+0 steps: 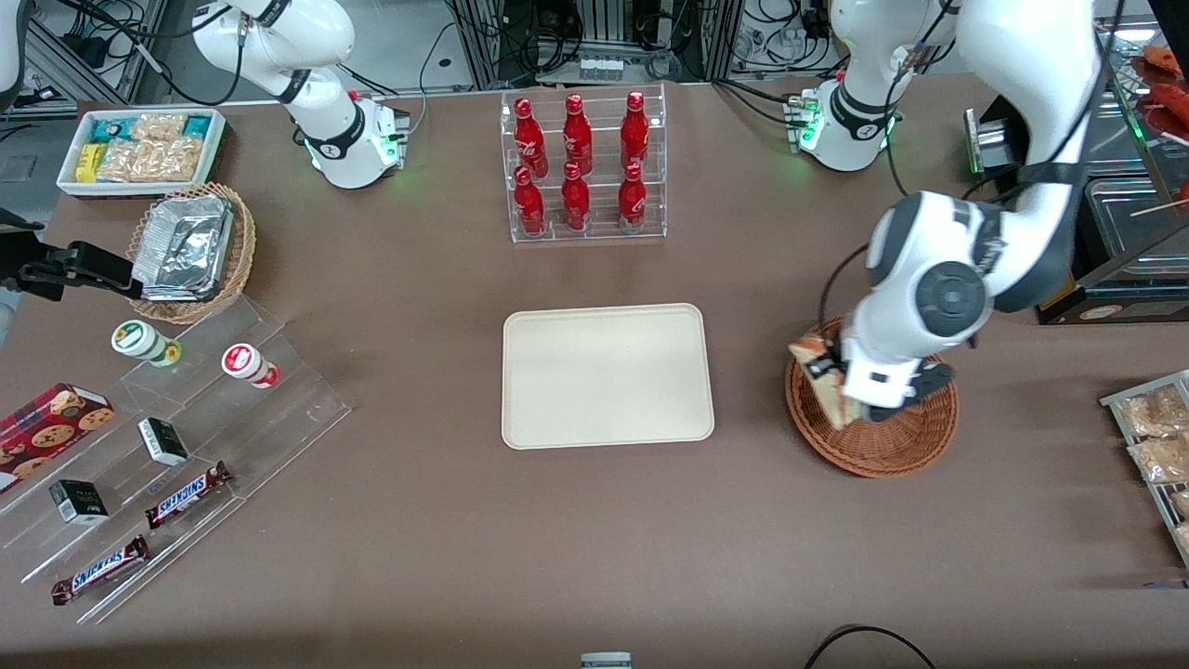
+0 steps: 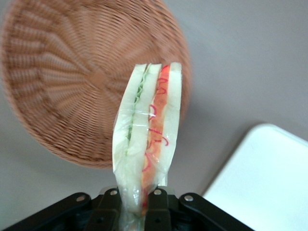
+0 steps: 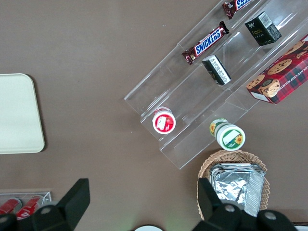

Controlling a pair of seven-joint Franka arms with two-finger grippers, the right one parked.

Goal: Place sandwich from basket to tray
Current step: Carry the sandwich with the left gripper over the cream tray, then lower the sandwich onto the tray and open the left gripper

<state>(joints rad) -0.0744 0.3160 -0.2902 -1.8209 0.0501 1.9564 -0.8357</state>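
Note:
My left gripper [image 1: 841,390] [image 2: 134,199] hangs above the reddish-brown wicker basket [image 1: 892,441] [image 2: 72,82], over the edge nearest the tray. It is shut on the sandwich [image 1: 823,379] [image 2: 149,130], a plastic-wrapped wedge with green and red filling, held clear of the basket. The basket holds nothing else that I can see. The cream tray [image 1: 607,375] [image 2: 269,183] [image 3: 17,113] lies flat mid-table, toward the parked arm's end from the basket, with nothing on it.
A clear rack of red bottles [image 1: 583,167] stands farther from the front camera than the tray. At the parked arm's end are a clear stepped shelf with snacks [image 1: 167,465], a foil-container basket [image 1: 190,251] and a white bin [image 1: 139,149]. Wrapped snacks [image 1: 1156,437] lie at the working arm's end.

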